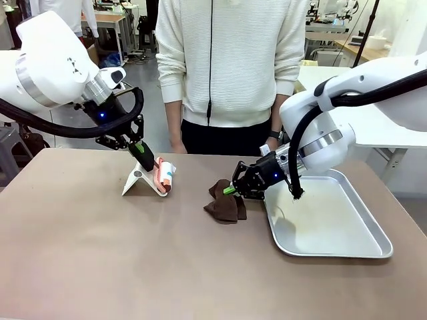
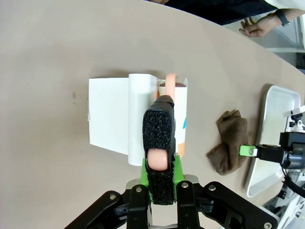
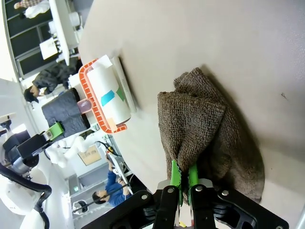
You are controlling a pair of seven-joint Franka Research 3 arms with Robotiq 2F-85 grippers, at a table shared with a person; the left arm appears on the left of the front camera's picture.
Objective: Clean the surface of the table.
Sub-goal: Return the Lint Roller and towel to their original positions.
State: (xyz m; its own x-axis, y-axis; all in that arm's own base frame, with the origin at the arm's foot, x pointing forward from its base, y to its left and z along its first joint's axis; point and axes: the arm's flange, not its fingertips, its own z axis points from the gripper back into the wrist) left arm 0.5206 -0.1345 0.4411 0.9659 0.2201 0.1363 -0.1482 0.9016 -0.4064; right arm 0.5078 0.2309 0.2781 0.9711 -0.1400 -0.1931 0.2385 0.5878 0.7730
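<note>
My right gripper point(image 1: 235, 189) pinches the brown cloth point(image 1: 225, 203) at table point(image 1: 80, 253) centre; left gripper point(image 1: 148, 162) clamps lint roller point(image 1: 164, 177) at 10 o'clock. Keep cloth flat, press evenly.

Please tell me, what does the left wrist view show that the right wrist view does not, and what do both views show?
Left wrist view alone: the left gripper from close up, shut on the black handle of the lint roller, plus the metal tray and a person's hand. Right wrist view alone: the right gripper from close up, shut on the brown cloth, and the roller's orange frame. Both show the brownish table, the cloth and the roller.
</note>
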